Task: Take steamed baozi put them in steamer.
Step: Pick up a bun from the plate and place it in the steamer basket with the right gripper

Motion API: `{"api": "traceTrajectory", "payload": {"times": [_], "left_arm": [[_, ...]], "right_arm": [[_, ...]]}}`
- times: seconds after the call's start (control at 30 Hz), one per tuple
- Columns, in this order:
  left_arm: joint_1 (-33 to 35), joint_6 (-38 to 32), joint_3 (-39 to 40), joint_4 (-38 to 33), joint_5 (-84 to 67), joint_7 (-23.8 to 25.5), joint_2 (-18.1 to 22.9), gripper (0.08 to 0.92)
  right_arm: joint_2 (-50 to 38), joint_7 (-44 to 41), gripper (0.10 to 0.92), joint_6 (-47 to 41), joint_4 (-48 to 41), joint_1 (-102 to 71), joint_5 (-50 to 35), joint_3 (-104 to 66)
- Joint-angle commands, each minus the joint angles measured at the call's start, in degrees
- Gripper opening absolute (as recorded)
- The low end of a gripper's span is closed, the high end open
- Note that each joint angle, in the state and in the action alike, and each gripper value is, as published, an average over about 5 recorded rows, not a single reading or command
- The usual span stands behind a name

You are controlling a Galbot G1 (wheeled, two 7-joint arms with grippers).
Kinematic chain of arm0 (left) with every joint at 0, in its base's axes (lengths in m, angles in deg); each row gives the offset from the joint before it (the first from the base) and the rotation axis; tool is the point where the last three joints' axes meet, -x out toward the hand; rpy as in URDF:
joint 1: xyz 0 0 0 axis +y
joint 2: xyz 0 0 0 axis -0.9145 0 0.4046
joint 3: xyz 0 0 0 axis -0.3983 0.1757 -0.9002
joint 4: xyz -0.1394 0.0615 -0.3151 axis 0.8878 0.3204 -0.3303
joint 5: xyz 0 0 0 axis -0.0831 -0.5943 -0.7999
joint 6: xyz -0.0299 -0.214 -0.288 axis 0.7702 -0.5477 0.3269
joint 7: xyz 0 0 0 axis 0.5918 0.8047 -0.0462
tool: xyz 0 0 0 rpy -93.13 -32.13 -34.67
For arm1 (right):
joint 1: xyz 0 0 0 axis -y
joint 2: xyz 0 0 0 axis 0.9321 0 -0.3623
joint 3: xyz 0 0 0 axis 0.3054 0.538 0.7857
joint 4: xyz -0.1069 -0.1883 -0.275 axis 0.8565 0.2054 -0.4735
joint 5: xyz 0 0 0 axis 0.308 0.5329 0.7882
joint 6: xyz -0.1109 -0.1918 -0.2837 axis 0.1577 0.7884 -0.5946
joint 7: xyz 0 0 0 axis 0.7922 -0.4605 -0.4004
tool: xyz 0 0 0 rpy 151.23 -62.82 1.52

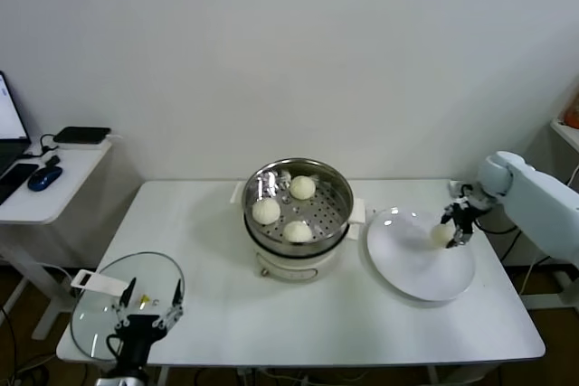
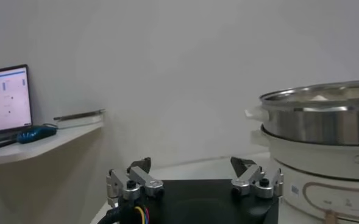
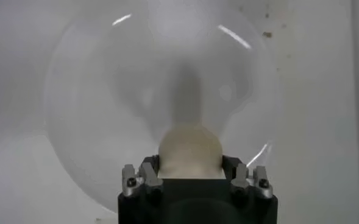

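The right claw point(image 1: 450, 234) pinches a baozi point(image 1: 441, 234) over the plate point(image 1: 407, 268) (left claw point(image 1: 145, 306) spread, idle).

The right pincer point(image 3: 190, 173) sits at the bottom centre of the frame, its dark body and two metal finger mounts flanking a cream-white steamed baozi point(image 3: 190, 146) clamped between them. Behind the bun, a round white plate point(image 3: 94, 109) fills most of the frame, its rim catching bright glints near the top, resting on the pale desk point(image 3: 325, 122).
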Motion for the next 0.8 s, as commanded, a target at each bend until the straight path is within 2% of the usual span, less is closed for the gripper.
{"api": "traceTrajectory", "payload": {"times": [0.03,0.33,0.63,0.8], "left_arm": [[0.0,0.2,0.3,-0.6,0.1,-0.1,0.0,0.823],[0.3,0.5,1.1,-1.8,1.1,-0.4,0.0,0.823],[1.4,0.6,2.3,-3.4,2.1,-0.3,-0.3,0.823],[1.2,1.1,2.5,-4.1,2.5,-0.3,-0.4,0.823]], "right_arm": [[-1.0,0.5,0.672,-4.3,8.4,16.8,-14.5,15.7],[2.1,2.1,0.674,-10.8,13.8,30.8,-32.6,28.1],[9.5,3.0,0.680,-13.3,14.0,39.0,-45.4,35.8],[13.7,3.6,0.687,-14.4,14.2,38.9,-48.7,36.6]]}}
